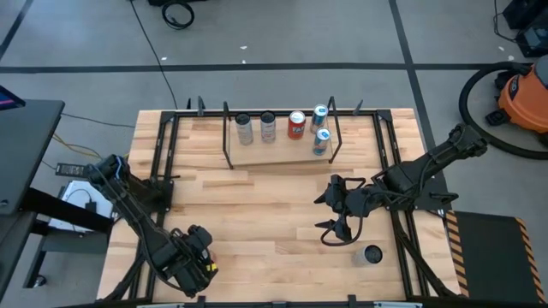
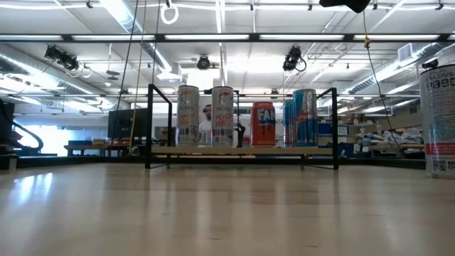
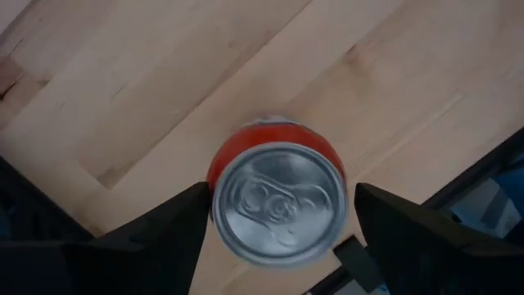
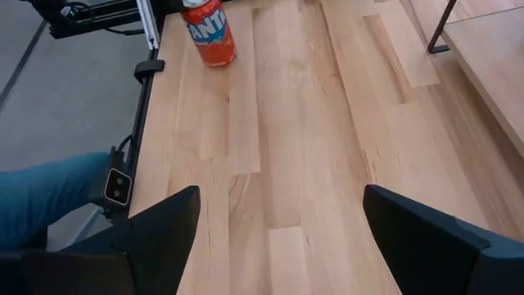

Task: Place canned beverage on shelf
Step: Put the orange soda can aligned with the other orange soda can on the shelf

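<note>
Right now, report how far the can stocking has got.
Done: five cans stand on the shelf. In hand: the left gripper is down at an orange can near the table's front left corner; a grip isn't confirmed. Left: shelving that can, plus the silver can standing beside the open, empty right gripper.

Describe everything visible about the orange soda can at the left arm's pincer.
The orange can stands upright on the wooden table near its front left corner. From above it shows a silver aluminium lid with an unopened pull tab; in the right wrist view its side is orange with a blue Fanta logo. The left pincer is directly over it, one dark finger on each side; contact with the can cannot be confirmed. It is not yet on the shelf.
</note>
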Controlling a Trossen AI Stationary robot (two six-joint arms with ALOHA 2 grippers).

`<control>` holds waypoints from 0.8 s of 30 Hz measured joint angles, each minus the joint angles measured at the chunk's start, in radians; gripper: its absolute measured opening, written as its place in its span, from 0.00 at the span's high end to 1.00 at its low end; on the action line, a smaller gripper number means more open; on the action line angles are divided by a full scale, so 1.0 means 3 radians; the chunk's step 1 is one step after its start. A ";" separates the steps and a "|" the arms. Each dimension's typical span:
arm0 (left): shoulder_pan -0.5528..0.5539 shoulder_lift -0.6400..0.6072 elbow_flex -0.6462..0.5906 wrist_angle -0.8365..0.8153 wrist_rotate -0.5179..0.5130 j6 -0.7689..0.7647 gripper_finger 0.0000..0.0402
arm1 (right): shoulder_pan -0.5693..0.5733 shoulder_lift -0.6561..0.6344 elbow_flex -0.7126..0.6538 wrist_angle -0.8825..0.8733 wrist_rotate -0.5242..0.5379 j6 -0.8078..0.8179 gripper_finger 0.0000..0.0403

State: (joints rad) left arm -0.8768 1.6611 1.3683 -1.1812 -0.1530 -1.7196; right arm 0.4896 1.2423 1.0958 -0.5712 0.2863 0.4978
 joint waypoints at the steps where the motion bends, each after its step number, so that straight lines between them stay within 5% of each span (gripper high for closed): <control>1: 0.0002 0.0004 -0.0037 0.0056 0.0000 0.0002 0.24 | 0.0000 0.0000 0.0000 0.0001 0.0000 -0.0001 0.13; 24: 0.0039 -0.0005 -0.0173 0.0318 0.0096 0.0016 0.26 | 0.0000 0.0000 0.0000 -0.0004 -0.0001 -0.0009 0.13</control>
State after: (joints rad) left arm -0.8650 1.6596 1.3163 -1.0859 -0.1242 -1.7148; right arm 0.4896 1.2423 1.0958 -0.5725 0.2859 0.4950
